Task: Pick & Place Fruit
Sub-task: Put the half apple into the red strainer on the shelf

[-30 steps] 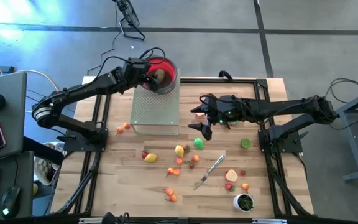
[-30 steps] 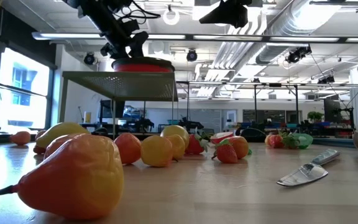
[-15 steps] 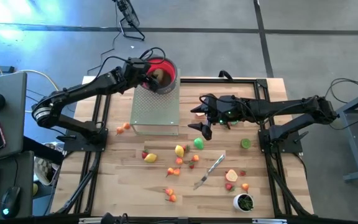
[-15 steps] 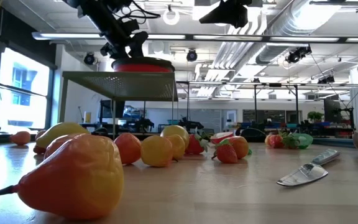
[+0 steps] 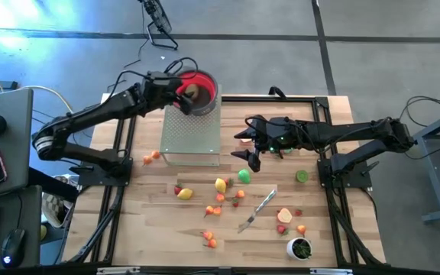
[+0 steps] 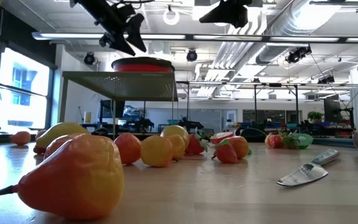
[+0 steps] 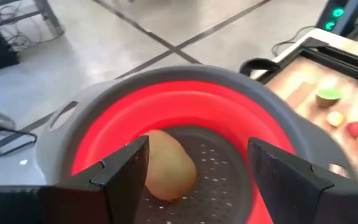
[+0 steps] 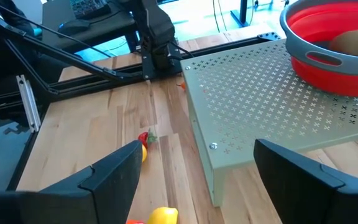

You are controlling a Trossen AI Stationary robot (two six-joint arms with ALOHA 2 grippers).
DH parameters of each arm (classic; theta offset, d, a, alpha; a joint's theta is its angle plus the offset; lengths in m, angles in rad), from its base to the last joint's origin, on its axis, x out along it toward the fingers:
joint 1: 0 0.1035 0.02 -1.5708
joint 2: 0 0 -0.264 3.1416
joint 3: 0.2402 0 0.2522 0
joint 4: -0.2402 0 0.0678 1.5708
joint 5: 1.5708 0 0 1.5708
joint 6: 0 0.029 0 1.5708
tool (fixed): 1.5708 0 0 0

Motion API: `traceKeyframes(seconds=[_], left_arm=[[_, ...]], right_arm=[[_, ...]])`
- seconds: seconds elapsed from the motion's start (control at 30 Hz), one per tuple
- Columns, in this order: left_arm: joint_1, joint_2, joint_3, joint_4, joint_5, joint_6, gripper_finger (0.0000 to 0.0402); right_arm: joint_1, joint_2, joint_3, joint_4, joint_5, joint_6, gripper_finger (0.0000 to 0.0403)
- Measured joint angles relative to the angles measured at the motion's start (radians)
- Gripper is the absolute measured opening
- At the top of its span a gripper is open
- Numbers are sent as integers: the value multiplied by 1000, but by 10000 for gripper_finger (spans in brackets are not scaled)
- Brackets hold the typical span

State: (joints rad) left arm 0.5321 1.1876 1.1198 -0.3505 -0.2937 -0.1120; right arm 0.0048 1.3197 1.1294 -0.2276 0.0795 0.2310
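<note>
Inside the red bowl (image 7: 185, 118) I see one tan fruit piece (image 7: 166, 165) resting on the perforated bottom. That bowl sits on a perforated metal stand (image 5: 192, 131) at the far edge of the worktop (image 5: 151, 229). My left pincer (image 7: 194, 177) hangs just above the bowl with fingers spread and nothing between them. Across the middle of the worktop I count scattered fruit (image 5: 220, 185): yellow, orange, red and green pieces. A silver knife (image 5: 258, 208) lies among them, and a small white cup (image 5: 299, 247) stands near the front right corner. My right pincer (image 5: 244, 145) hovers beside the stand, over the worktop, fingers apart and empty, a green piece (image 5: 244, 176) just below it.
</note>
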Motion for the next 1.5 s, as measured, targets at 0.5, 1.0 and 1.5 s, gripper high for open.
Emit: traceKeyframes(seconds=[0.5, 1.0, 1.5], left_arm=[[-38, -74, 0, -27, 56, 2, 267], [-268, -94, 0, -44, 57, 29, 267], [-417, -93, 0, 4, 59, 59, 267]], right_arm=[[0, 0, 0, 29, 0, 0, 301], [0, 0, 0, 29, 0, 0, 301], [0, 0, 0, 29, -1, 0, 301]])
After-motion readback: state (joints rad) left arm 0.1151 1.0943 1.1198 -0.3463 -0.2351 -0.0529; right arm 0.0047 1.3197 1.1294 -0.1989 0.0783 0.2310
